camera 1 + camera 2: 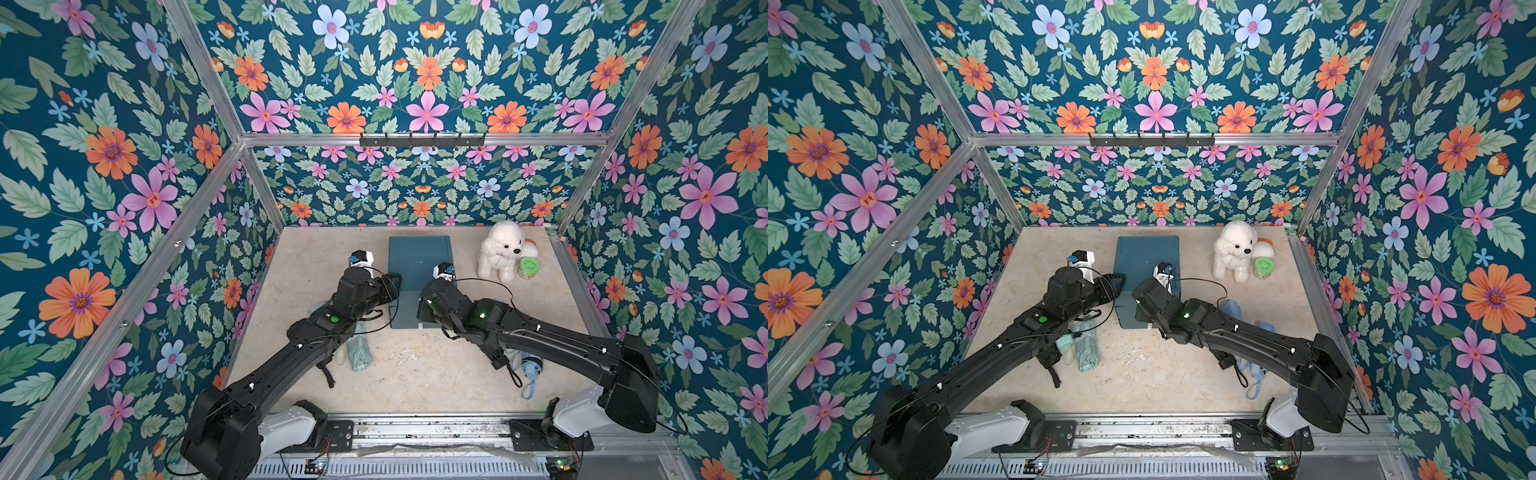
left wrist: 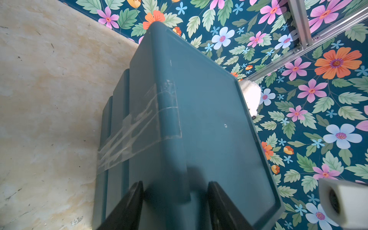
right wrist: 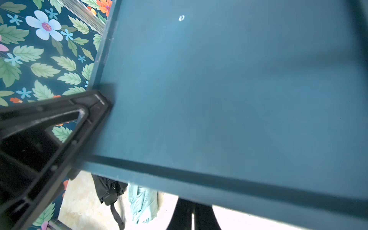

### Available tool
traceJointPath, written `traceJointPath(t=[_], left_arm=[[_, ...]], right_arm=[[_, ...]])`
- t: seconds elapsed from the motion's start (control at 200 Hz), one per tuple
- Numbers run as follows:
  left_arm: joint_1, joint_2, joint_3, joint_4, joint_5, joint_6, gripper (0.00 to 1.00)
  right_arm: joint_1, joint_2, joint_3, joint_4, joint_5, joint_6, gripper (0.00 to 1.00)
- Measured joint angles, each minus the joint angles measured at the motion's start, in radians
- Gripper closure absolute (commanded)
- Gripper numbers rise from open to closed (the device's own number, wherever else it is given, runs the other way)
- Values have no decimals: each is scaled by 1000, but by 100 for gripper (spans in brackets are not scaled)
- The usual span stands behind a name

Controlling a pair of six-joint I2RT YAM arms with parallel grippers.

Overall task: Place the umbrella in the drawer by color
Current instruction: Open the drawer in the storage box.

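A teal drawer unit (image 1: 419, 262) stands mid-table with its drawers shut. My left gripper (image 2: 175, 191) has its jaws closed about halfway over the unit's top front left corner, one finger (image 2: 129, 203) against the taped side and the other on the top. My right gripper (image 3: 193, 215) is shut just under the top's front lip, with nothing visible between its fingers. A mint umbrella (image 1: 357, 353) lies folded beside a black umbrella (image 3: 108, 191) under the left arm. A blue umbrella (image 1: 532, 368) lies mostly hidden under the right arm.
A white plush dog (image 1: 503, 249) and a green-lidded jar (image 1: 528, 268) stand at the back right, close to the unit. A black hook rail (image 1: 422, 139) hangs on the back wall. Flowered walls enclose the table on three sides.
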Motion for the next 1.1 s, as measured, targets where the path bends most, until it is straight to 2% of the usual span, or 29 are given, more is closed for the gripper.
traceJointPath(t=[0.195,0.35,0.66,1.095], left_arm=[[0,12,-3,22,-9,-2,48],[-1,8,-21,50,-25,-11,53],[-2,3,-29,64,-65,-11,57],[-2,10,-53,122,-76,-56,60]], right_arm=[[-10,2,-12,24,8,-8,100],[-3,-30,-80,105,4,-18,100],[159,-96,-132,55,107,11,100],[325,-242,-267,26,149,145,100]])
